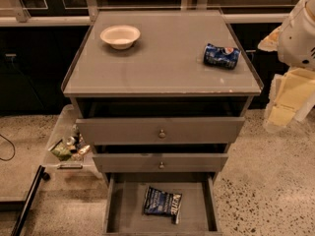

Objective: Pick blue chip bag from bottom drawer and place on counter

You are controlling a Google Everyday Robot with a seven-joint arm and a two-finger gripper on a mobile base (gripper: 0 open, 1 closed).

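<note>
Blue chip bag (162, 202) lies flat in the pulled-out bottom drawer (127, 208), reachable from above. Gripper (288, 100) hangs right of the counter (167, 58), well apart from the bag. Open or closed: open.

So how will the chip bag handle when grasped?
Chip bag looks like crinkly foil: likely floppy, light, maybe slippery. It lies flat on the drawer floor, so probably hard to pinch. Tool hangs right of the counter.
</note>
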